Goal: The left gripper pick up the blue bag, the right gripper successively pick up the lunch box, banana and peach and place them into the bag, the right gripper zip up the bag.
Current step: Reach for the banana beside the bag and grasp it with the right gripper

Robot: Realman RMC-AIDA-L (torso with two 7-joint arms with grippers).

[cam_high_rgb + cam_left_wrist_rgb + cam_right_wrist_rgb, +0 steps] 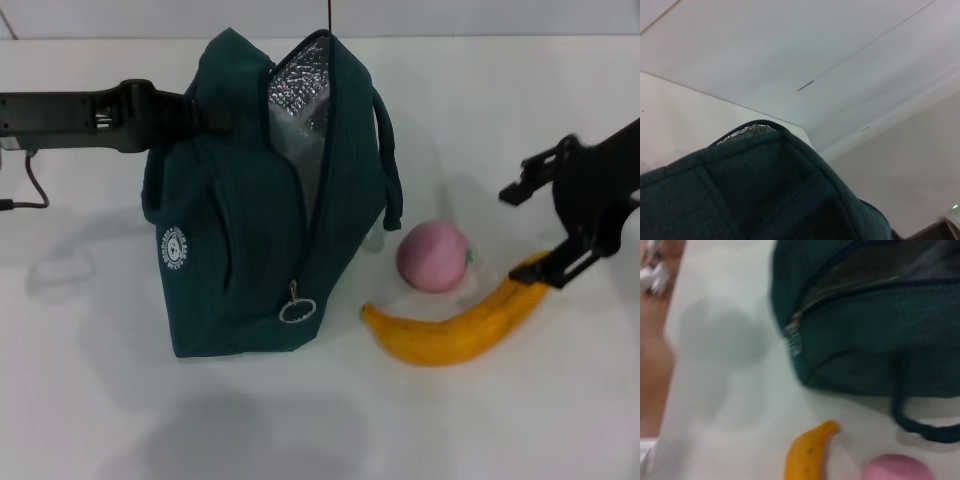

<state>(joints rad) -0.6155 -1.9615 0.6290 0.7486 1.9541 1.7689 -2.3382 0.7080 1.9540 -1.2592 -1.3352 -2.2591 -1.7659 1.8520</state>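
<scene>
Teal padded fabric of your blue bag (235, 230) with foil lining agape, left gripper (178, 118) at its nine-o'clock side, grip unreadable, curved banana (455, 328) under your right gripper (560, 262), jaws parted, round pink peach (432, 256) at the banana's eleven o'clock.

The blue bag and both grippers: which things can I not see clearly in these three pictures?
- Inside of the blue bag: every view shows only its cloth and foil lining, so the lunch box is in no view.
- The left gripper: head view, its fingers are dark against the bag.
- The right gripper: head view, fingertips at the banana; contact unclear.
- The peach: right wrist view, cut by the edge.

Left pincer (190, 118) in front of blue bag (240, 230)
</scene>
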